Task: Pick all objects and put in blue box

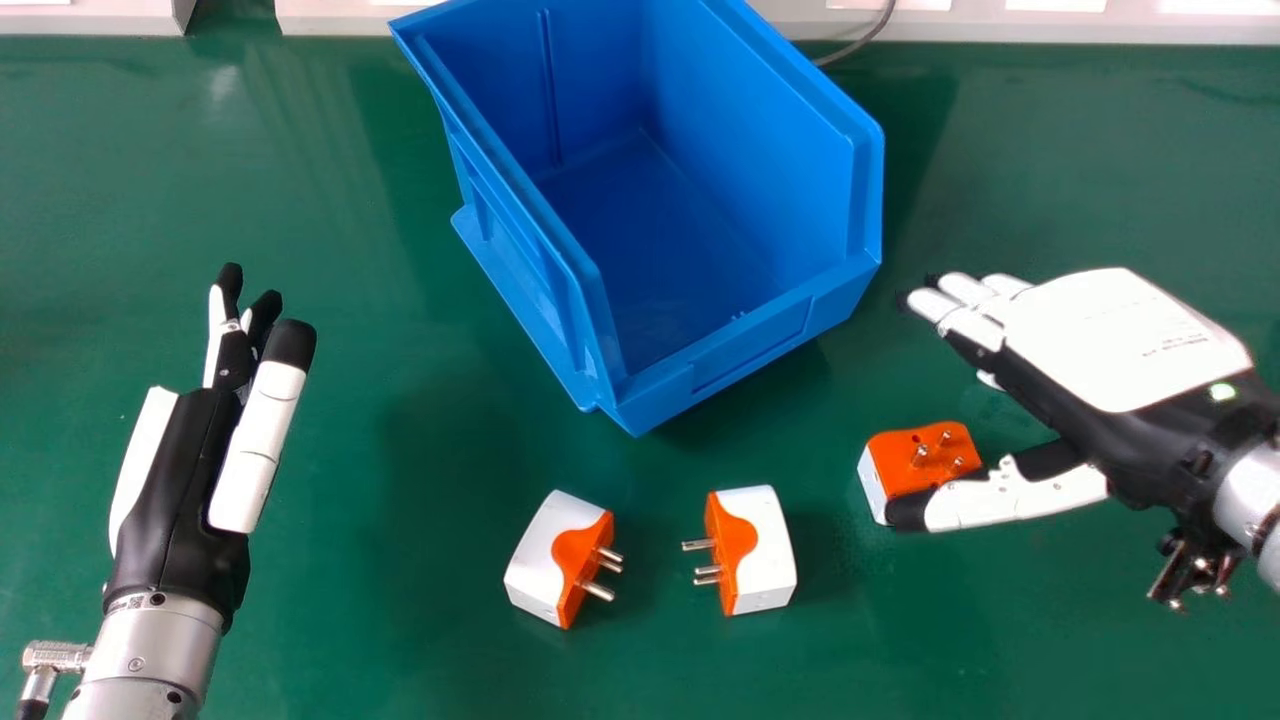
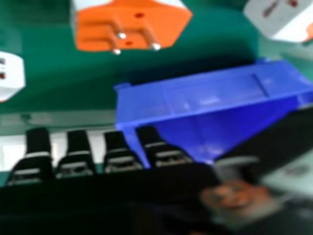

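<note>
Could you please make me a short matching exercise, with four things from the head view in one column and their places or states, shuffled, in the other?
Things
1. Blue box
2. Leftmost adapter
3. Middle adapter
4. Rightmost adapter

Places and states (directions as in the head view)
A. Lies with its prongs pointing up
B. Stands farther from the robot than the three adapters
C. Lies with its prongs pointing right
D. Lies with its prongs pointing left

Right pairs: 1-B, 2-C, 3-D, 4-A

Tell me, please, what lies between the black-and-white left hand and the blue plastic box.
The head view shows bare green tabletop between the left hand and the box.
</note>
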